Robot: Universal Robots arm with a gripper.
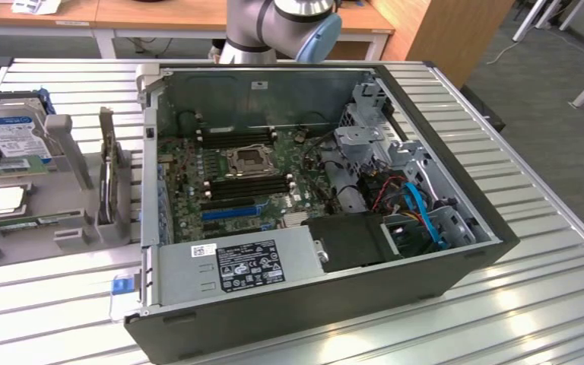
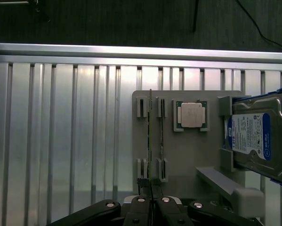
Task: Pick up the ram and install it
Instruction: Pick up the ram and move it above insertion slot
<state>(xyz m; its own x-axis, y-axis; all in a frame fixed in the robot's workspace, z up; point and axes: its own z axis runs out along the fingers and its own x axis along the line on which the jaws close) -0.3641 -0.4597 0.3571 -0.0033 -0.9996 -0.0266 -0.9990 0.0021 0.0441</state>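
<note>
While the ram (image 2: 150, 132) is held on edge above the end slots of the grey parts holder (image 2: 178, 155), only the pick-up step of the task looks done. The gripper (image 2: 150, 184) is in line with it, clenched on it. Next along, the holder carries a square processor (image 2: 191, 115) and a blue-labelled hard drive (image 2: 253, 136). Toward the exterior view's right, the open computer case (image 1: 373, 304) shows bare memory slots (image 1: 249, 186).

We see ribbed silver worktop (image 2: 60, 141), grey tray (image 2: 188, 155), blue-labelled silver hard drive (image 2: 253, 134), green motherboard (image 1: 241, 182) inside a black case (image 1: 373, 304).
</note>
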